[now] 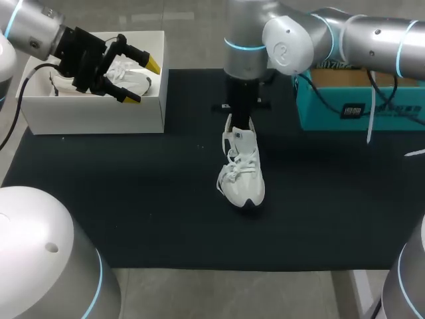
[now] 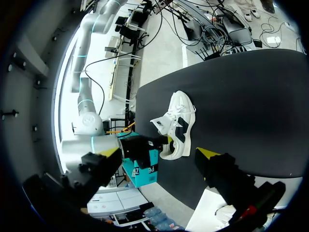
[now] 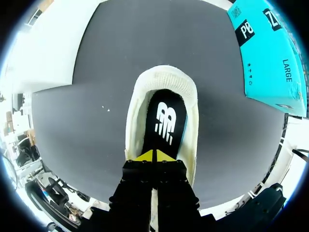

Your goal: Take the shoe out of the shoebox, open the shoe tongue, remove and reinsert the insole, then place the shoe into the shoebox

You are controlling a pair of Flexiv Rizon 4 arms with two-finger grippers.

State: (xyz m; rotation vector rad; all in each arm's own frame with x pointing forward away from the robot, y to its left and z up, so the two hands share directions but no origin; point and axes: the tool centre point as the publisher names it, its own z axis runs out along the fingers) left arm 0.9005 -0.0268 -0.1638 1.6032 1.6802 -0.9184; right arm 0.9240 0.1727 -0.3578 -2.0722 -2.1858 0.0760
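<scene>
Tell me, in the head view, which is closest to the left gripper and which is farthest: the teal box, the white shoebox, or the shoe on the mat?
1. The white shoebox, right under the left gripper.
2. The white shoe, in the middle.
3. The teal box, far right.

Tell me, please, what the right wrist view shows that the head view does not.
Only the right wrist view shows the black insole inside the shoe, with the right gripper shut at its opening. Only the head view shows another shoe in the white shoebox, and the open left gripper above. Both show the shoe, the white shoebox, the teal box and the black mat.
</scene>
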